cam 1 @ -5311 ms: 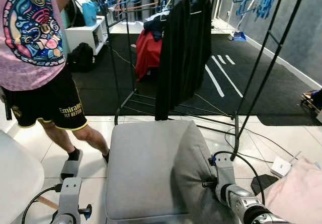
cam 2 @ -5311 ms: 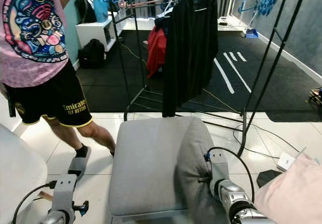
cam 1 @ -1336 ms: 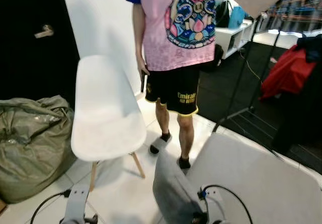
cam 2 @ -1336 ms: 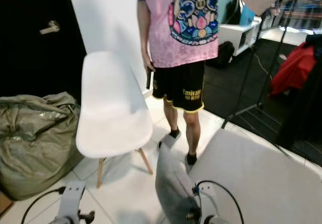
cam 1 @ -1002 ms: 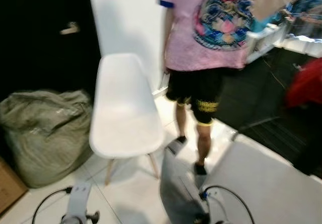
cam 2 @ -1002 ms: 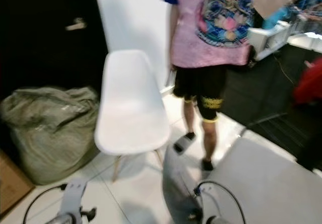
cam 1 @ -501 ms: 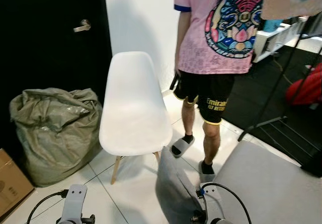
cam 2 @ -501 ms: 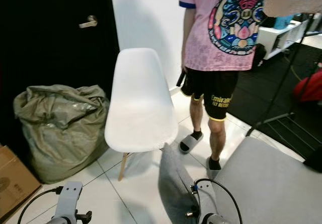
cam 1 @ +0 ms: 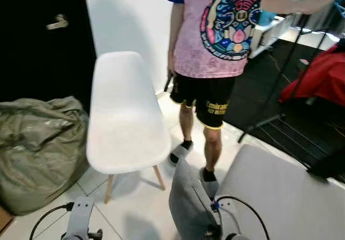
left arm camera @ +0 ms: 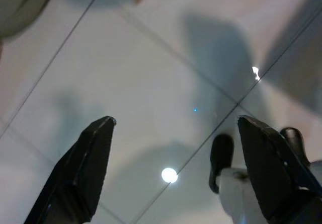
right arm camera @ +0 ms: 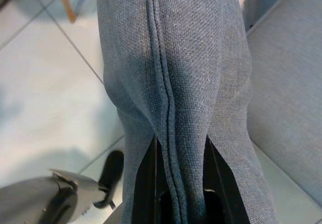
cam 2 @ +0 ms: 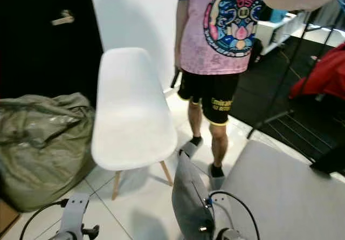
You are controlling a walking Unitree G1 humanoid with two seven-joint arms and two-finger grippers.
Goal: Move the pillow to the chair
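The grey pillow (cam 1: 259,197) hangs from the right hand (right arm camera: 173,183), which is clenched on its seamed edge; the fingers (right arm camera: 147,178) pinch the fabric from both sides. The pillow's long side runs away from that hand forward and slightly to the left, its near edge standing upright and its lower part cut off below the head views. The wrist camera shows the seam close up, which the head views cannot. Ahead and left of the hand stands the white chair (cam 1: 125,121), seat bare. A person (cam 1: 215,51) stands just beyond the pillow. The left hand (left arm camera: 173,168) hangs spread wide over the tiled floor (left arm camera: 151,73).
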